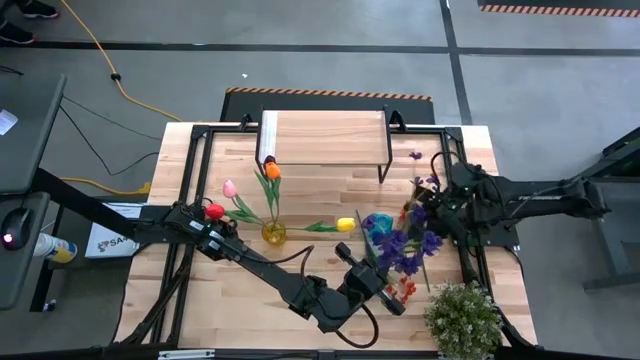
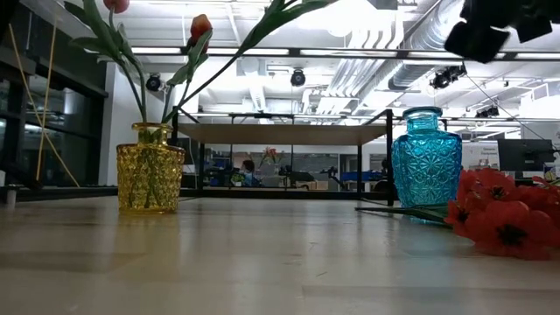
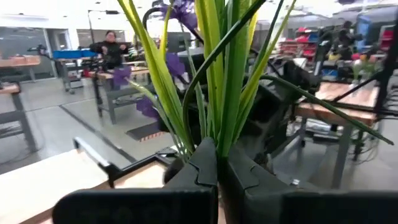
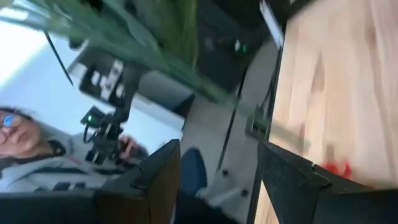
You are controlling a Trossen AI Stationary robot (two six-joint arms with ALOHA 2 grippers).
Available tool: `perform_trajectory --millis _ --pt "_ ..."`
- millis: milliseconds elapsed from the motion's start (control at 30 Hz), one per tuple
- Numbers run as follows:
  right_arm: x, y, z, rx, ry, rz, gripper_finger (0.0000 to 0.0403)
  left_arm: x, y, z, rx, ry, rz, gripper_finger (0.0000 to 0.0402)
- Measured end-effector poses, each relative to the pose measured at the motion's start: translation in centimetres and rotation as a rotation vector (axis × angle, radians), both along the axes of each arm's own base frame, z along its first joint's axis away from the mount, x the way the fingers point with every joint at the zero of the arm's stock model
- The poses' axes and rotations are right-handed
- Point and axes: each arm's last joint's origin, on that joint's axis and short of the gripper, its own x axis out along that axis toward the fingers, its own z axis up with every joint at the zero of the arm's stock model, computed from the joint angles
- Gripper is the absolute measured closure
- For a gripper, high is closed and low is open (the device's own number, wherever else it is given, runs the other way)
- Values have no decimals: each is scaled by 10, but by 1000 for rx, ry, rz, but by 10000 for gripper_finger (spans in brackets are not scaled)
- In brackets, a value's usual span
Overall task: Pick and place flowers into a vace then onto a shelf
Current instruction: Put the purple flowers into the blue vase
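Left hand (image 3: 217,168): clenched on purple spray stems (image 3: 214,87), beside blue vase (image 1: 377,226)
Right hand (image 4: 217,180): fingers apart, empty, above counter's (image 1: 330,180) right edge
Yellow vase (image 1: 273,232): holds tulips (image 1: 271,172)
Shelf (image 1: 325,137): bare, counter's rear

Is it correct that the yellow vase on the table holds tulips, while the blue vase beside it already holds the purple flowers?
Not quite. The yellow vase holds tulips, but the low view shows the blue vase with nothing in its mouth. The left gripper is shut on the purple flowers' green stems.
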Motion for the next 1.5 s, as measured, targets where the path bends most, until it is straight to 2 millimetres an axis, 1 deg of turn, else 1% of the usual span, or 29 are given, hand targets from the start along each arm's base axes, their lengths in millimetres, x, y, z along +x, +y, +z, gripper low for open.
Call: perform_trajectory --millis 67,267,400,833,1100,1333,1500 --pt "1 0 4 -20 -62 -28 199 -1 -1 1 -3 -9 -3 369" --pt "3 2 15 -115 -176 -109 199 -4 -6 3 -13 -28 -15 369" --pt "3 4 19 -159 -221 -142 199 -4 -6 3 -14 -29 -17 369" --pt "2 19 23 -156 -266 -108 199 -2 -4 3 -13 -34 -26 369" --pt "0 29 25 -153 -299 -52 199 -1 -1 3 -13 -34 -20 369" --pt "1 33 25 -187 -317 -114 199 -1 -2 3 -18 -40 -25 369" --pt "6 35 22 -228 -307 -171 199 -1 -2 3 -28 -50 -28 369"
